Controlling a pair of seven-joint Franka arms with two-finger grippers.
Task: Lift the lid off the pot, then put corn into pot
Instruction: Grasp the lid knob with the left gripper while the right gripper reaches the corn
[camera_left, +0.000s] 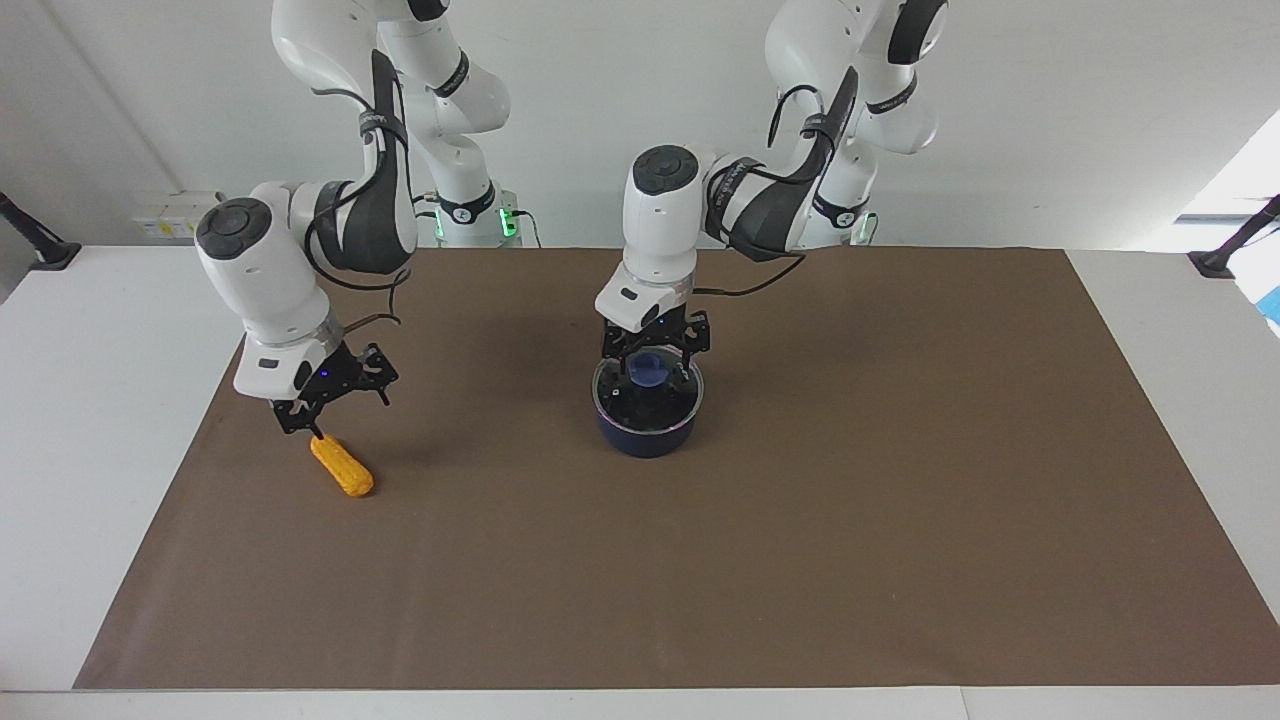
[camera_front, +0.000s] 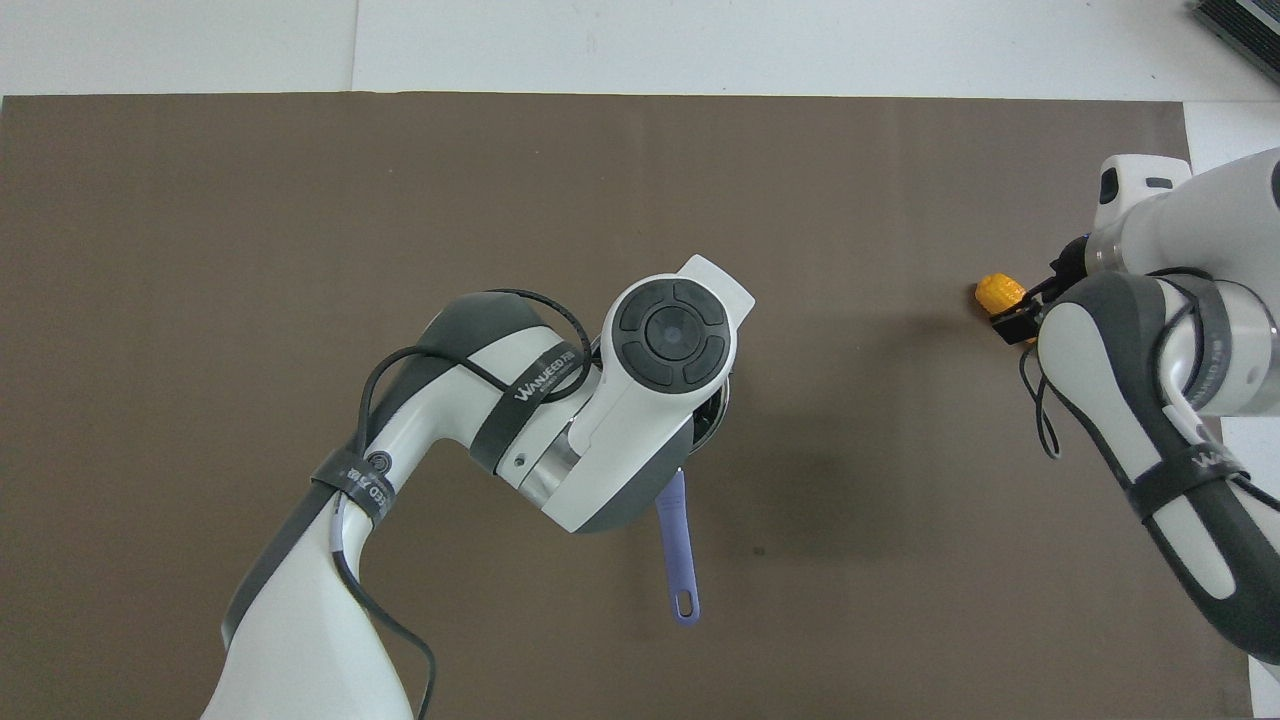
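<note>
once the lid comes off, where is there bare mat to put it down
The widest bare stretch of the brown mat runs from the pot toward the left arm's end of the table. The strip between pot and corn is also bare. It is crowded at the lid, under the left gripper, and at the corn, by the right gripper.

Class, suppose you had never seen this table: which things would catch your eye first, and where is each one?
The orange corn stands out on the brown mat, toward the right arm's end of the table, with the right gripper at its nearer end. Mid-mat sits the dark blue pot, glass lid on; the left gripper is at its blue knob.
</note>
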